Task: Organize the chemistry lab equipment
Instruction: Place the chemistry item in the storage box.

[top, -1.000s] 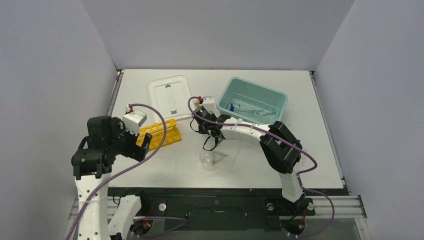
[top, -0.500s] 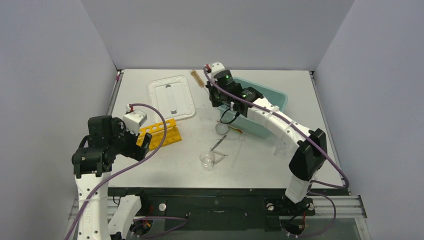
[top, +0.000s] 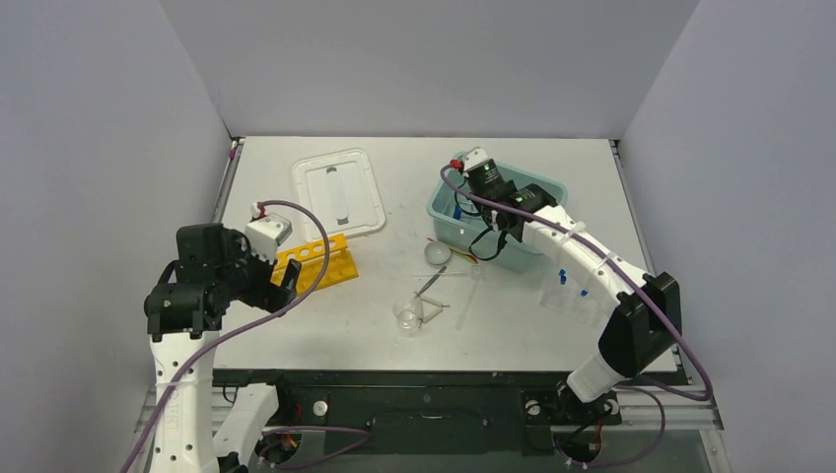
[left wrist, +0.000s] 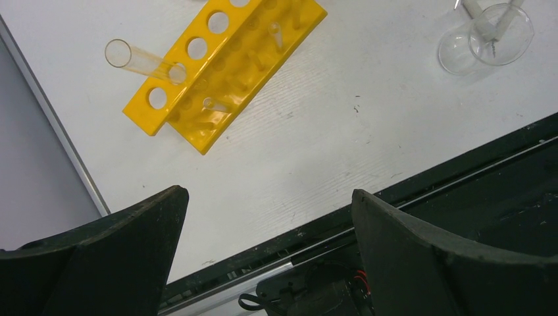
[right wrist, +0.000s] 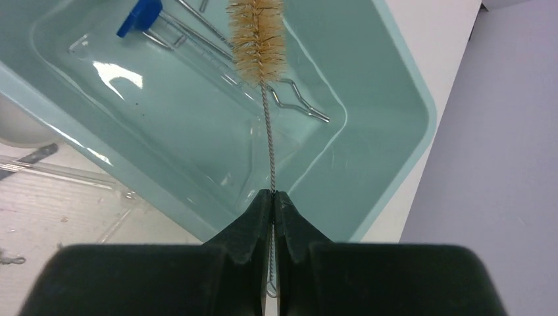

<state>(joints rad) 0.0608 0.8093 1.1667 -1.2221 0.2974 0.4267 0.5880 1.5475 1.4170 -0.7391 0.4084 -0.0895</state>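
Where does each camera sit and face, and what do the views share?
Top external: above and behind the bases, looking down on the white table; both arms show.
Left wrist: on that arm, looks down at the yellow holed rack holding a clear glass tube; open left gripper at bottom.
Right wrist: on that arm, looks down into the teal rectangular plastic tub; right gripper shut on the tan-bristled brush.
Shared: top sees rack and tub too.

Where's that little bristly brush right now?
Right wrist view: the brush is pinched by its wire stem in the right pincer, bristles over the teal tub, near the blue-capped vial.
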